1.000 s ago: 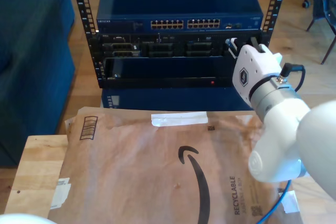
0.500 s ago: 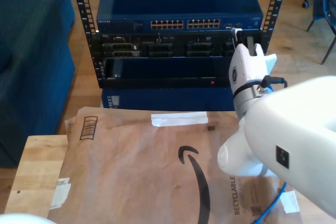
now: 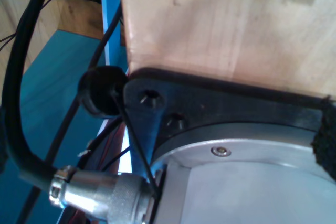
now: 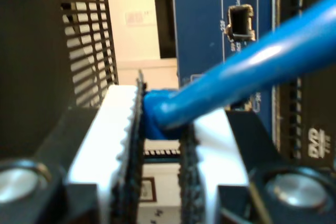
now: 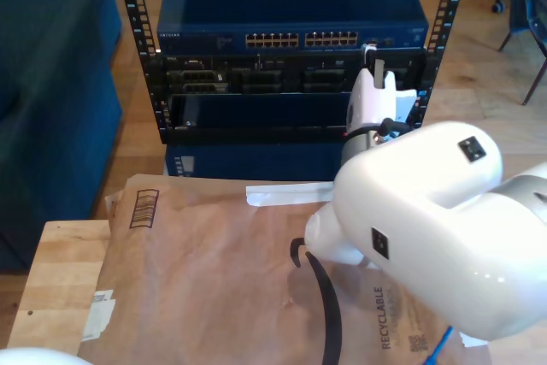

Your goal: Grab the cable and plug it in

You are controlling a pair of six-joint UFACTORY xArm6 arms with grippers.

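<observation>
Cable (image 4: 247,72) (blue) clamped in my second gripper (image 4: 160,145) near switch (image 5: 291,6); first gripper's state unclear.

You have the desk (image 5: 60,254) nearest the camera in the exterior view, with a paper mailer (image 5: 214,279) lying on it. Behind the desk stands the server rack (image 5: 291,49), its network switch (image 5: 291,14) on top and 2 rows of ports (image 5: 301,39) across its front. My second end effector (image 5: 373,61) sits just before the rack face toward the exterior view's right, the cable (image 4: 236,82) between its pads (image 4: 113,129).
</observation>
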